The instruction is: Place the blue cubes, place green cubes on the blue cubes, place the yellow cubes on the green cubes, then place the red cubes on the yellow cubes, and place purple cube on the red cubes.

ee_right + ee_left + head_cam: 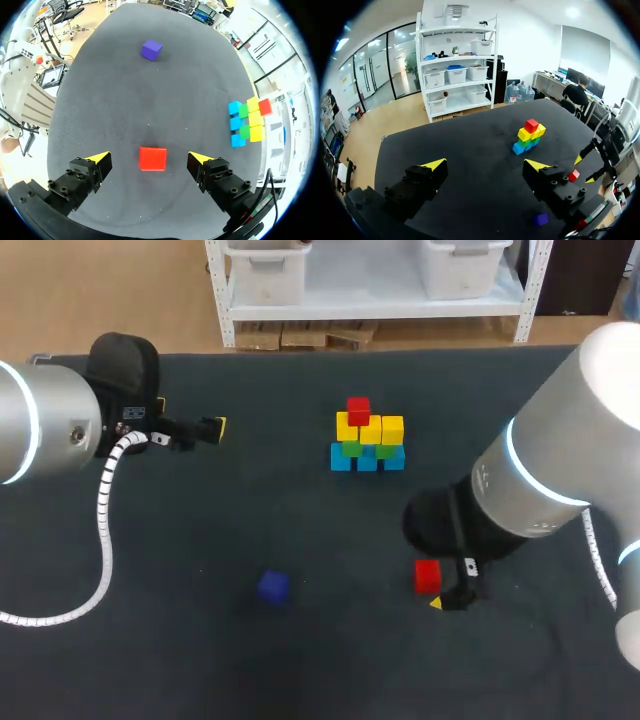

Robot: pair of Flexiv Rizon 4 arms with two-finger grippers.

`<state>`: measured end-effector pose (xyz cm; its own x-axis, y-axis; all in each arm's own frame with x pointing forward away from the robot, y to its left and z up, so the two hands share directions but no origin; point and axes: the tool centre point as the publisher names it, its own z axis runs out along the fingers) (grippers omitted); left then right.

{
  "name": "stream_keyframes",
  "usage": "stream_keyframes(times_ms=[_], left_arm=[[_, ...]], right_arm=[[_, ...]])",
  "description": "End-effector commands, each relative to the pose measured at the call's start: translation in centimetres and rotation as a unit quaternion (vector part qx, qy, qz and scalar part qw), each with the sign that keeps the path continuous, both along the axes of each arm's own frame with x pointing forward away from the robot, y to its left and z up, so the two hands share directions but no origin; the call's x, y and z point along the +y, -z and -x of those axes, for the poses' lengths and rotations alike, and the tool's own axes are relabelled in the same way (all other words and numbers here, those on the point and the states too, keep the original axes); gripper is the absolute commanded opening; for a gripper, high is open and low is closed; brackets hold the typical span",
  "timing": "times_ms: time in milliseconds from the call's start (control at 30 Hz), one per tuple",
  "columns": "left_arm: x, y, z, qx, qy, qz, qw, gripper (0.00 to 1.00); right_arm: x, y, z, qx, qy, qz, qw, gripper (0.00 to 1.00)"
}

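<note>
Quick progress check: the stack (367, 440) sits around 12 o'clock from the middle of the table (300, 520). It has blues (367, 461) at the bottom, greens (352, 448) on them, yellows (370, 430) on those, and one red (358, 410) on top, toward its 9 o'clock end. So I'd call the first three layers done and the red layer half there.

The loose red (427, 576) lies on the table at roughly 5 o'clock from the stack. The purple cube (273, 586) is at about 7 o'clock, well apart from everything. Still to go: that red, then purple.

The right gripper (148, 158) is spread wide with the loose red between its fingers, neither one touching it. The left gripper (205, 428) is out at 9 o'clock of the stack, fingers apart, holding nothing.

Hard to make out: the greens are mostly tucked under the yellows, so I can't count them for sure. In the head view the right arm covers most of its gripper, and only one yellow tip peeks out.
</note>
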<state>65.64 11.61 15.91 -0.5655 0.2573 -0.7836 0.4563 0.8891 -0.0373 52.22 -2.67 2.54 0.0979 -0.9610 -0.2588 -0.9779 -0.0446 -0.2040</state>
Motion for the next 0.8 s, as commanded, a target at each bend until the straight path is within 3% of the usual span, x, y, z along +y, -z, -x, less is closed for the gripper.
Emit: stream_keyframes(times_ms=[33,567,667,800], left_arm=[[0.2,0.0,-0.1,0.001,0.004,0.002,1.0,1.0],[0.2,0.0,-0.1,0.001,0.004,0.002,1.0,1.0],[0.2,0.0,-0.1,0.001,0.004,0.002,1.0,1.0],[0.2,0.0,-0.1,0.001,0.004,0.002,1.0,1.0]], right_arm=[[-0.3,0.6,0.2,-0.017,0.006,0.004,1.0,1.0],[0.7,2.4,-0.8,0.009,0.003,0.025,1.0,1.0],[0.6,2.5,-0.9,0.011,0.002,0.027,1.0,0.47],[0.3,2.6,-0.8,0.014,-0.001,0.034,0.999,0.16]])
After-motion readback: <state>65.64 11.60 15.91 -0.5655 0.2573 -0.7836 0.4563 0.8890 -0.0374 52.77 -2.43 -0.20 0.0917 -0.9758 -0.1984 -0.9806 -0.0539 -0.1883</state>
